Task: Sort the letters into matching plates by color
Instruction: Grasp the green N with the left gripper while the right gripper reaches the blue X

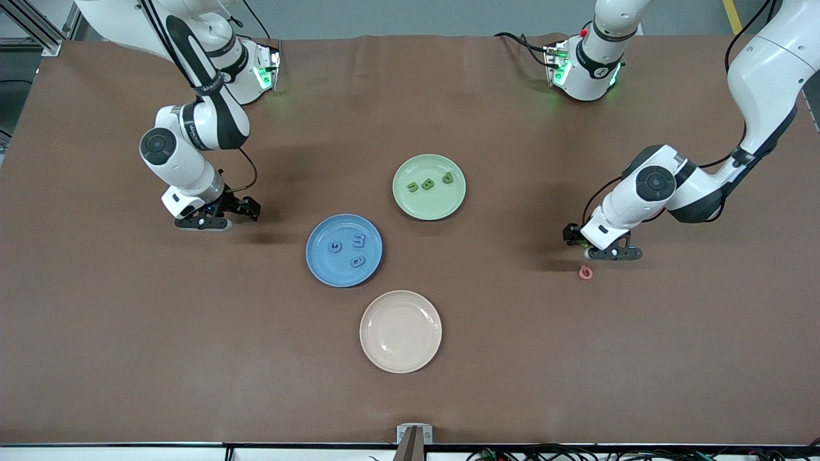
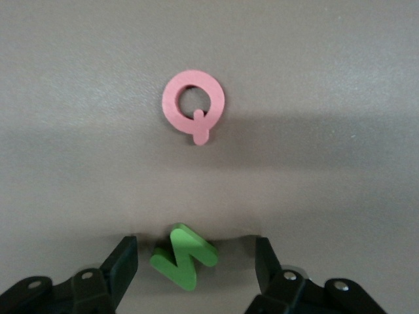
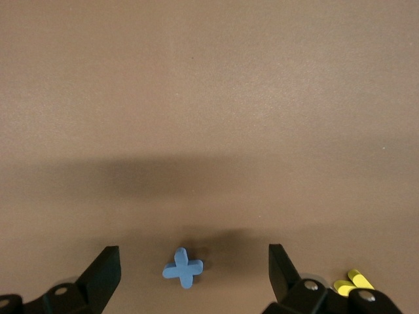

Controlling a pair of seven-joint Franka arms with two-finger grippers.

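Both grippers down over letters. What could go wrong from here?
1. Left gripper straddles the green letter, which sits skewed and off-centre between the fingers; it may twist or squirt out.
2. Right gripper brackets the tiny blue letter; a yellow letter lies by one finger and may get nudged.

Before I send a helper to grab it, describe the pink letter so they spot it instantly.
Go to the left arm's end of the table, where the left gripper is down low. Just nearer the front camera lies the pink letter, a ring-shaped Q; the letter between the fingers is green.
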